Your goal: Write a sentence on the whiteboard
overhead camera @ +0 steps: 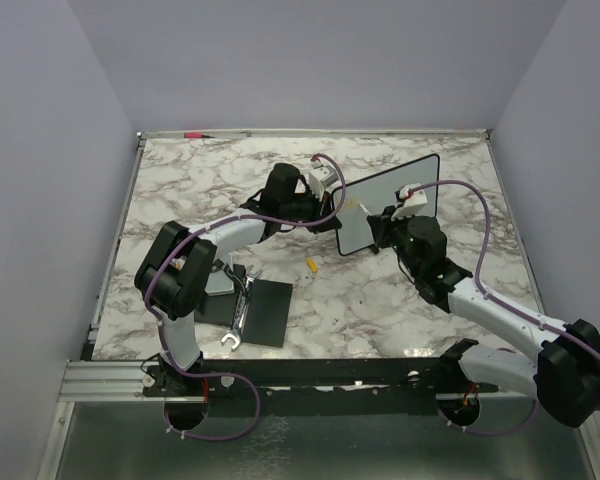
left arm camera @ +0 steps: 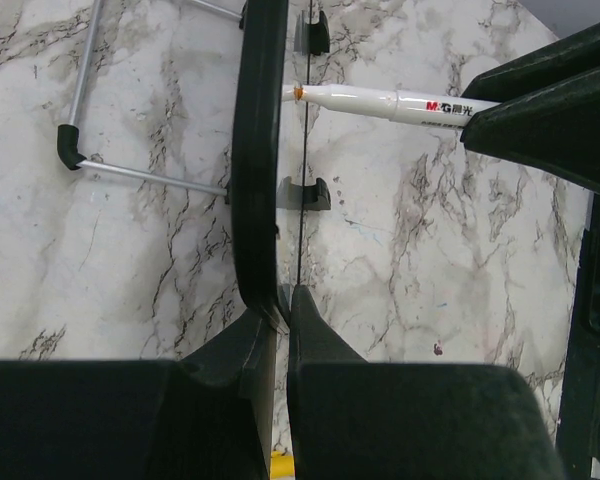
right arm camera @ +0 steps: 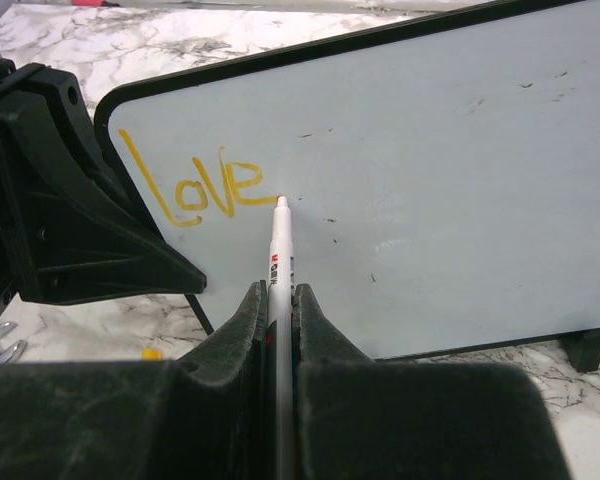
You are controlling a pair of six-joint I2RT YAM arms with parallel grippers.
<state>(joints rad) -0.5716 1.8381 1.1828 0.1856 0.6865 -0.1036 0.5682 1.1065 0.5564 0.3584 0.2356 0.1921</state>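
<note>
We find the marble desk (overhead camera: 380,300) carrying the whiteboard (right arm camera: 460,180), which stands propped and tilted back in the centre-right, toward the far half.

The left tool (left arm camera: 283,300) is clamped on the board's black left edge and steadies it. The right tool (right arm camera: 278,295) is closed on a white marker (right arm camera: 279,240) held lengthwise between its fingers, with the nib at the white surface.

The sentence (right arm camera: 195,185) so far reads "Love" in yellow-orange, near the upper left corner. The nib sits just past the last letter.

We judge the writing step to be in hand and early: one word is down and the rest is not yet written. The next move calls for a short lift, a shift rightward along the same line, and light pressure so the propped board does not rock against the left tool's hold.

Blank surface is broad to the right and below. The lettering begins close to the frame and beside the left tool, so no room remains there. On the desk a yellow cap (overhead camera: 311,265) and a black pad (overhead camera: 263,310) lie well apart from the board.
</note>
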